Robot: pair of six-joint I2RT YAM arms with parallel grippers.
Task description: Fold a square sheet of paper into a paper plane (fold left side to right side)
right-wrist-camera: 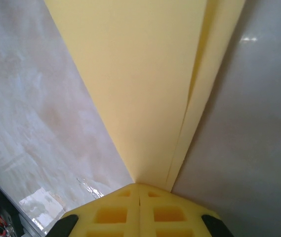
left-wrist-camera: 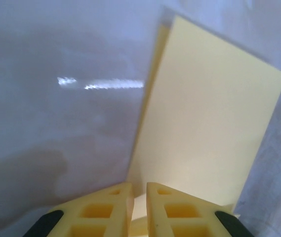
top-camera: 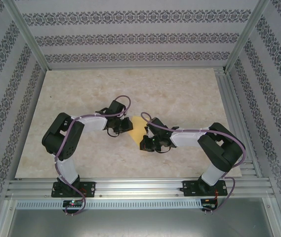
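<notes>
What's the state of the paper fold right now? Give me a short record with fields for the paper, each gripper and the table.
paper: square sheet of paper, yellow, folded over into two layers, between the two grippers
layers: not quite flush, a strip of the under layer shows along one edge
left gripper: fingers a narrow gap apart, paper edge between them, grip unclear
right gripper: shut on a corner of the paper
table: pale marbled surface

Paper (top-camera: 137,129) between left hand (top-camera: 129,126), right hand (top-camera: 143,144)

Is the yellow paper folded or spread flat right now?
Folded: the paper shows two stacked layers, the lower one's edge peeking out beside the top.
</notes>
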